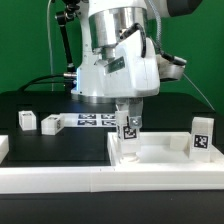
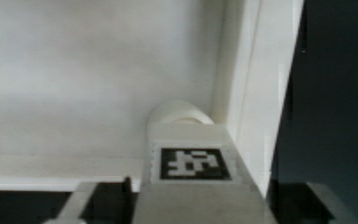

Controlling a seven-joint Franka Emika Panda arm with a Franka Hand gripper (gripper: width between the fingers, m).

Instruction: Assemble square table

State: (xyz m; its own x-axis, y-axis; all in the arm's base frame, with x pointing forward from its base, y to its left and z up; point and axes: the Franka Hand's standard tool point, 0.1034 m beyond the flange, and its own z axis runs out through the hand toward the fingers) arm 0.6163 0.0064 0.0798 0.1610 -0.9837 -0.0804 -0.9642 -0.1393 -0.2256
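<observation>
The square table's white slab (image 1: 160,152) lies at the exterior view's right, just behind the front rail. My gripper (image 1: 127,120) hangs over its near-left corner, shut on a white tagged leg (image 1: 130,134) held upright, its lower end at the slab. In the wrist view the leg (image 2: 195,150) stands between the dark fingers (image 2: 105,203), its rounded tip at the slab's corner by the raised rim (image 2: 256,70). A second leg (image 1: 203,138) stands on the slab's right end. Two loose legs (image 1: 26,120) (image 1: 50,124) lie at the left.
The marker board (image 1: 92,121) lies flat behind the slab. A long white border rail (image 1: 100,182) runs along the front, with a short white piece (image 1: 3,148) at its left end. The robot's white body looms over the slab.
</observation>
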